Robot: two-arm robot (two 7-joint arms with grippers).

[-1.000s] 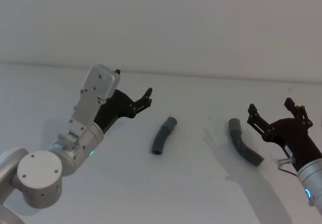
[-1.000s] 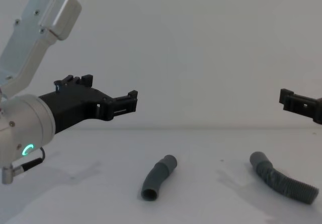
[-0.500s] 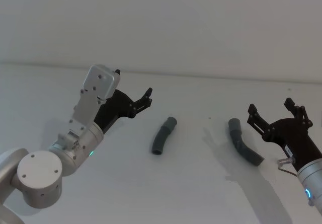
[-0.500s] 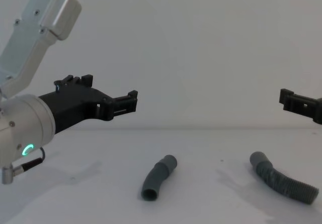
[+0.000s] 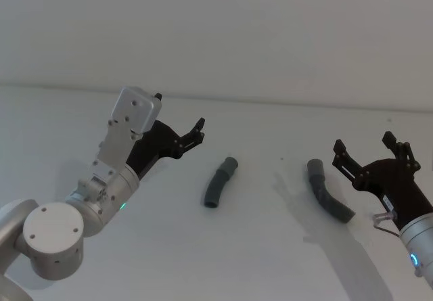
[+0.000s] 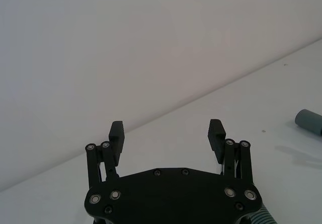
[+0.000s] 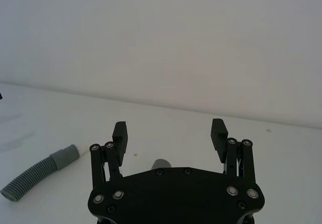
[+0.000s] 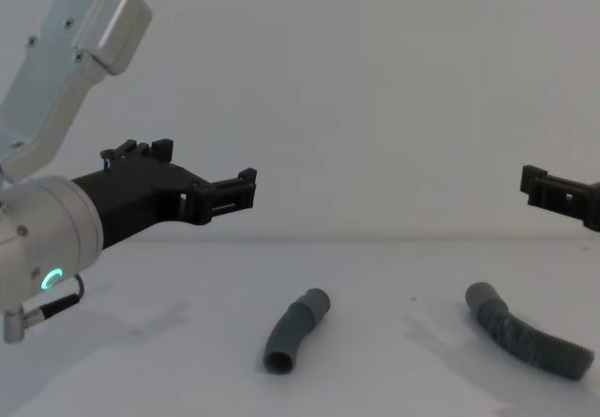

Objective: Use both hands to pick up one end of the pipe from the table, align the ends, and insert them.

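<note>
Nearest me, both arms hang above the tabletop [image 5: 257, 247]. The left pincer [image 5: 197, 132] is spread and empty, off to the left of the short bent piece [image 5: 219, 182]. The right pincer [image 5: 364, 144] is likewise spread and empty, just right of the other piece [image 5: 328, 198]. Both pieces lie flat, well apart from each other. The right one has its ribbed tail nearer me and its smooth cuff [image 5: 314, 168] farther. I judge both light. The ribbed hoses will likely flex, so I'd pinch right behind the cuffs. Which end of the short piece carries the narrow tip, I can't quite make out.
</note>
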